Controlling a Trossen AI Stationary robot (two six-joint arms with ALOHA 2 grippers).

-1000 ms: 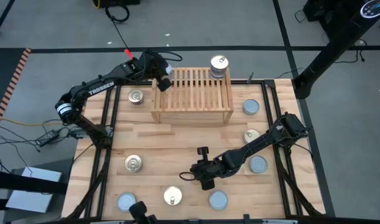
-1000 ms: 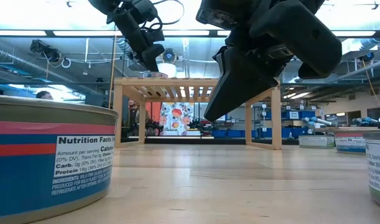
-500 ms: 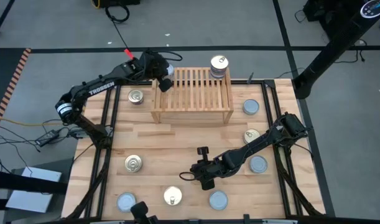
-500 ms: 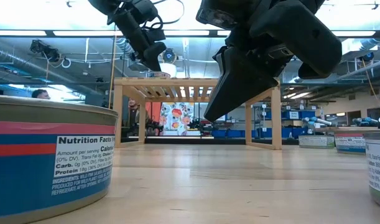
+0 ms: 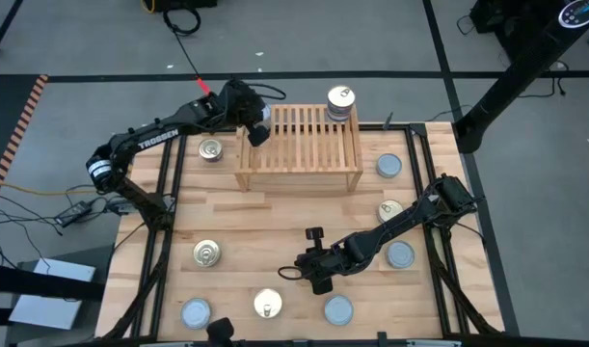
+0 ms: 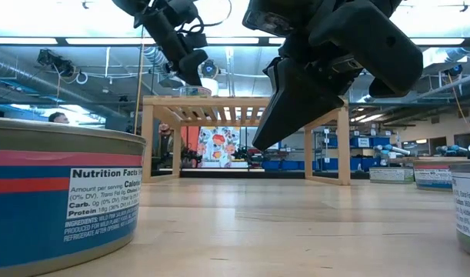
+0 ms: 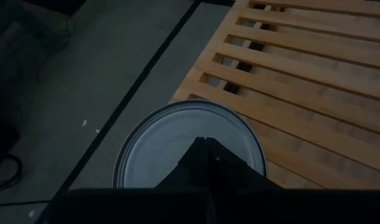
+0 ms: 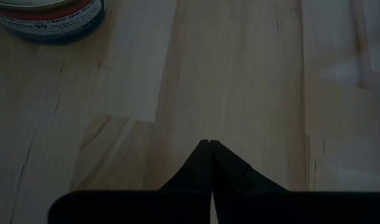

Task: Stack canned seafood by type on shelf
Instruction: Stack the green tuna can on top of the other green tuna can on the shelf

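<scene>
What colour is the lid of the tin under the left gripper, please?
Plain silvery-blue lid; the left wrist view shows it best.

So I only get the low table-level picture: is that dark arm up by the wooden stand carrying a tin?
Observer: No. Its wrist camera shows the left pincer shut, tips above a silver-lidded tin at the shelf corner.
Operator: And the big dark shape up front?
Observer: The right pincer, shut and empty over bare tabletop.
Operator: Anything else on the shelf?
Observer: From above, a stack of tins at its other back corner, silver lid on top.
</scene>
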